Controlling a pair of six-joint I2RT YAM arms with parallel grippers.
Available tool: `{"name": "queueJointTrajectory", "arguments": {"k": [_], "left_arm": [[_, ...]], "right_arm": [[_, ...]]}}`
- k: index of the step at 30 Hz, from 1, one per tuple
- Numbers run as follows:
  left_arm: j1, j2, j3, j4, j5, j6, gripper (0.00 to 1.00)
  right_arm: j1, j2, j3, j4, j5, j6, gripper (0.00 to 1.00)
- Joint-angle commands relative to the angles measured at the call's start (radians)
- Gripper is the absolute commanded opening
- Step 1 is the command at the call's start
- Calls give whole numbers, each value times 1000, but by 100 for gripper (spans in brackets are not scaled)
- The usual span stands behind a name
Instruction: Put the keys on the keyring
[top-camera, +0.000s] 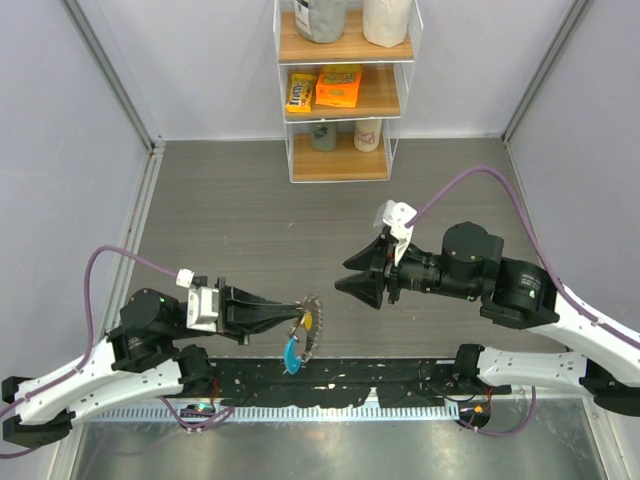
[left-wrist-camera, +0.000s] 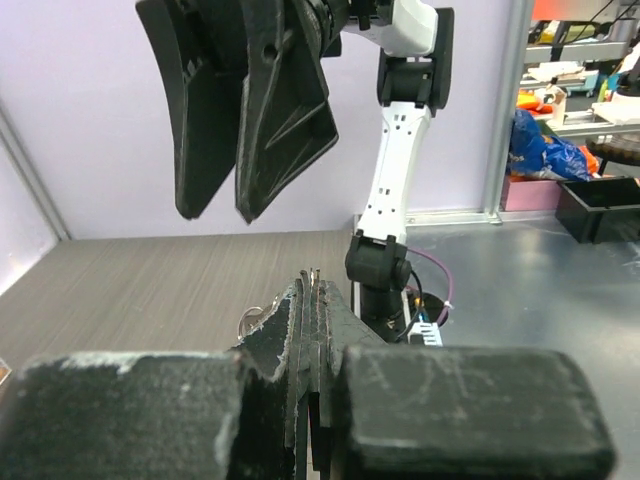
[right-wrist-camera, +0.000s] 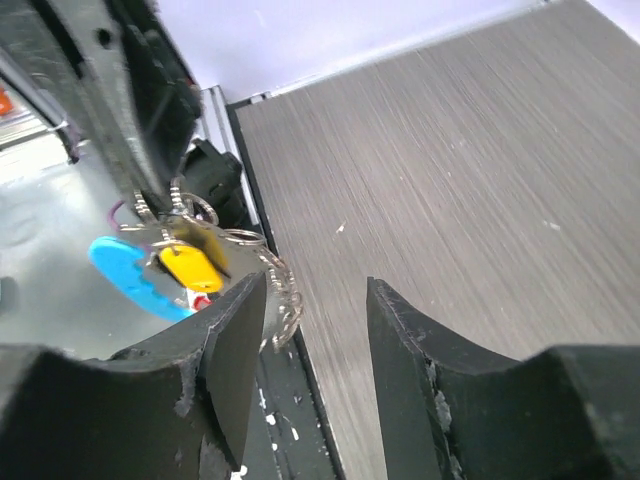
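Top external: keyring (top-camera: 315, 330) in left pincer (top-camera: 298, 318), long axis near-far, blue tag (top-camera: 291, 356) nearside.

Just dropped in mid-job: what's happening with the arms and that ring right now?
The left gripper is shut on the keyring, holding it near the front edge of the table. A blue tag and a yellow key hang at the ring; I cannot tell whether the key is threaded on. The right gripper hangs to the ring's right, its fingers apart, holding and touching nothing.
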Motion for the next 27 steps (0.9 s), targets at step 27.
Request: {"name": "queueJointTrajectory", "arguments": {"k": [27], "left_arm": [[-5,-15,-64,315,-18,-246,0]], "right_arm": [[234,135,173,51,-131,-464,43]]}}
